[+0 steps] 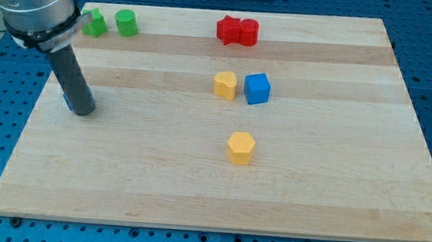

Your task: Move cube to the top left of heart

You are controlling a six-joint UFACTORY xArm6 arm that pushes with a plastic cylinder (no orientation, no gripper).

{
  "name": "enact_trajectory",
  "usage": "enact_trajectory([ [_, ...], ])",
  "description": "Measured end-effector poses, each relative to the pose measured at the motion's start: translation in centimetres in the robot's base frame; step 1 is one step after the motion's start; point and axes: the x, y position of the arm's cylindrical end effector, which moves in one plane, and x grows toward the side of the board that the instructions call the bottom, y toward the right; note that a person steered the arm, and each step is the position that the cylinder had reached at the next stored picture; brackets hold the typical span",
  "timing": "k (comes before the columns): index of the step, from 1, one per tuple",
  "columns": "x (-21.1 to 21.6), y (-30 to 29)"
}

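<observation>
Well over at the frame's left, my tip [82, 111] rests on the wooden desk [334, 184], right by a mostly hidden blue block, far from the others; the rod carries no pincer, so nothing opens or closes. A sliver of blue peeks out beside the rod, too hidden to identify. The blue cube [257, 88] sits near the frame's centre, just right of a yellow heart [225, 85]. Below them lies a yellow hexagonal block [240, 148]. Along the upper edge stand two touching red blocks [237, 31] and, toward the upper left, two green blocks [112, 23].
</observation>
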Motion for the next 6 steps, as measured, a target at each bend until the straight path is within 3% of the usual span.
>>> enact_trajectory([
  [1, 0.0, 8.3],
  [2, -0.2, 21.9],
  [3, -1.8, 31.0],
  [5, -7.2, 25.0],
  [6, -9.8, 26.8],
])
